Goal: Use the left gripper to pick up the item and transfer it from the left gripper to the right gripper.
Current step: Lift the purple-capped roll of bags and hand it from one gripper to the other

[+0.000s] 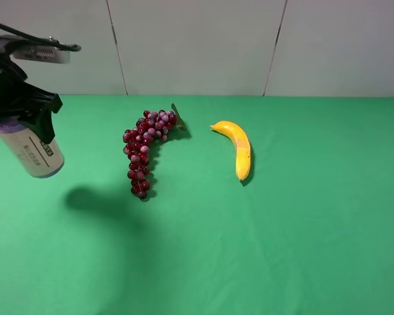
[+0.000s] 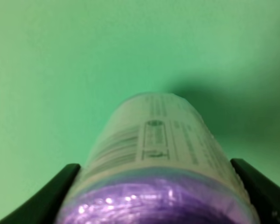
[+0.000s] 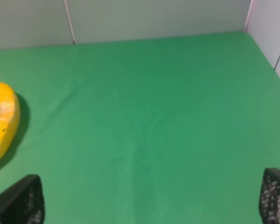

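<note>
The item fills the lower middle of the left wrist view. It is a cylindrical roll with a crinkly, glossy purple end and a whitish film wrapper printed with fine lines of text and a barcode-like block. The left gripper is closed on it, with one black wedge-shaped finger pressed to each side of the purple end.

In the exterior high view the roll hangs at 9 o'clock of the frame, clear of the bench. It is tilted, its free end pointing toward 5 o'clock and a small green label on its side. Its soft shadow lies on the cloth at about 5 o'clock from it.

The bench has a smooth, matte green cloth cover. A bunch of dark red grapes, knobbly and elongated, lies at 3 o'clock from the roll, well apart from it. A curved, waxy yellow banana rests at 3 o'clock from the grapes without touching them.

The right gripper stands wide open over bare cloth. Its mesh-textured fingertips are far apart and there is nothing between them.
</note>
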`<control>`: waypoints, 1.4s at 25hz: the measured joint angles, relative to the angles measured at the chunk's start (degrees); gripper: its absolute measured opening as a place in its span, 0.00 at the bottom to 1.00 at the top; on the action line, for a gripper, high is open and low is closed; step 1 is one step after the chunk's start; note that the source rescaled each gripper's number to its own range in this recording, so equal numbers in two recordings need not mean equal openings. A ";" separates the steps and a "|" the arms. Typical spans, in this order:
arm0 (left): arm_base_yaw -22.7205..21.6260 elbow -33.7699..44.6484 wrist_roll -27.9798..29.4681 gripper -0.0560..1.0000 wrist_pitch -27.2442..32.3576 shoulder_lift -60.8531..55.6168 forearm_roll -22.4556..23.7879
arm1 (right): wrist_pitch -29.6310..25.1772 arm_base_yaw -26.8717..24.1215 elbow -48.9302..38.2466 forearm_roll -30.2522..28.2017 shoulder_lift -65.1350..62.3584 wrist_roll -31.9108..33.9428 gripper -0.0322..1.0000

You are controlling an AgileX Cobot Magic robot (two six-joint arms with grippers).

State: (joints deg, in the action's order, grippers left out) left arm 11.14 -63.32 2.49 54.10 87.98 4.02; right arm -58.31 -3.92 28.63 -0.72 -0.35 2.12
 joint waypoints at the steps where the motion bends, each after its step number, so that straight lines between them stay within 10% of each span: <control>1: 0.00 0.00 0.00 0.06 0.22 -0.73 -0.23 | 0.00 0.00 0.00 0.00 0.00 0.00 1.00; 19: 13.70 -5.50 2.67 0.06 -6.19 -2.65 -9.62 | 0.00 0.00 0.00 0.05 0.00 0.00 1.00; 35: 18.63 -6.22 -5.20 0.06 -15.91 3.67 -33.65 | 7.11 0.00 2.73 16.56 12.35 -7.72 1.00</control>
State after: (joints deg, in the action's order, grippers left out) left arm 29.77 -69.54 -2.71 38.19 91.64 -29.64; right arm -51.20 -3.92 31.36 15.83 12.00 -5.60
